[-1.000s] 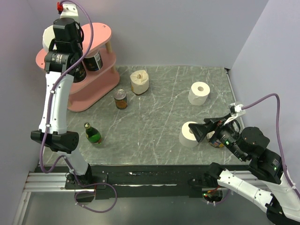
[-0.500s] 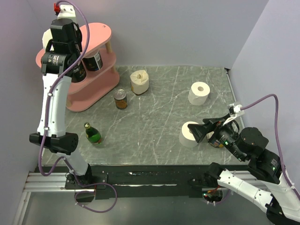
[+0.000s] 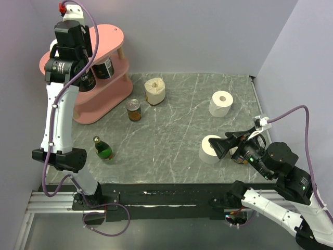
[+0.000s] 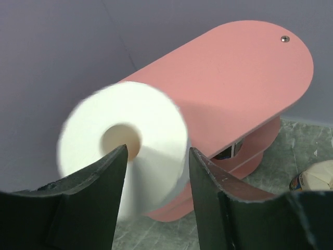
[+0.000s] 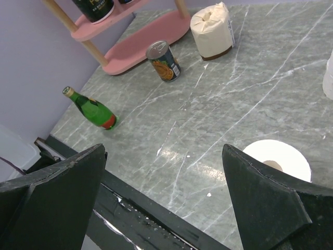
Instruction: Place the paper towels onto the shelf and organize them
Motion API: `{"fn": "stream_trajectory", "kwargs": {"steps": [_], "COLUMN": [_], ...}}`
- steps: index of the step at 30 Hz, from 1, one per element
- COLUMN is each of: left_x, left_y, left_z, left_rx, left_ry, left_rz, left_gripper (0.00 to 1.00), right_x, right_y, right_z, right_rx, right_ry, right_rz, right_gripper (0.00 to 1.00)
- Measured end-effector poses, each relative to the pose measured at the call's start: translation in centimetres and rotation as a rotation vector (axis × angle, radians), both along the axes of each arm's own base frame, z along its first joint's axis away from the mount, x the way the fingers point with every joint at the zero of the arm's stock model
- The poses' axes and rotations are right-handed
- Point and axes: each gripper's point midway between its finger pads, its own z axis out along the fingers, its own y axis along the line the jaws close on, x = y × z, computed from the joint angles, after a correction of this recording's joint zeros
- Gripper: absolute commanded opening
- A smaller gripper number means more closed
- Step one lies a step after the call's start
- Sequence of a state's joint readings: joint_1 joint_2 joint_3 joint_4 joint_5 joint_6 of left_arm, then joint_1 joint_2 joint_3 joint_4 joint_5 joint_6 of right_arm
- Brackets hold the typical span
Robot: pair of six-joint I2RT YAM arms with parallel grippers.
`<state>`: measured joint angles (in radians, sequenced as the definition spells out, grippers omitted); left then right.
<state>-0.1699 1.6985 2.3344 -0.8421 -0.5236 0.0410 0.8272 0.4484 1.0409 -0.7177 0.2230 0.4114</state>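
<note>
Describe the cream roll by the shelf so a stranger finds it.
Find the pink shelf at the far left. Right of its bottom board stands a can, with the roll just beyond it. It alone is cream with a crumpled, closed top; the other rolls are white, open-cored.

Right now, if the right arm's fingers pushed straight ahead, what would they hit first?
Most likely the shelf or the wall at the left, not anything on the table. The nearest paper roll sits low in their view, so they would pass well over it.

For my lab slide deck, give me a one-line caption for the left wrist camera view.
Left gripper, jaws parted, frames a blurred white paper towel roll, top board of the pink shelf beyond.
</note>
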Motion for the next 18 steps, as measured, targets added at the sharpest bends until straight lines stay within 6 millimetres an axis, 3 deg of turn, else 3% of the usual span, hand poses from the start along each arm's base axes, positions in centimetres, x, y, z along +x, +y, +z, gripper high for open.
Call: {"fn": "stream_trajectory", "kwargs": {"steps": [12, 18], "left_x": [0.1, -0.1], "left_y": [1.3, -0.1], "left_z": [1.9, 2.1], "left_rx": [0.052, 0.064], "left_ry": [-0.062, -0.069], "left_rz": [0.063, 0.031], "left_gripper": [0.61, 0.64], "right_x": [-0.2, -0.3], "right_y": [-0.3, -0.3], "right_z": [0.2, 0.2], "right_rx": [0.011, 0.012], "right_ry": [-0.010, -0.011], "right_rz": [-0.001, -0.002], "right_gripper": [1.00, 1.00]}}
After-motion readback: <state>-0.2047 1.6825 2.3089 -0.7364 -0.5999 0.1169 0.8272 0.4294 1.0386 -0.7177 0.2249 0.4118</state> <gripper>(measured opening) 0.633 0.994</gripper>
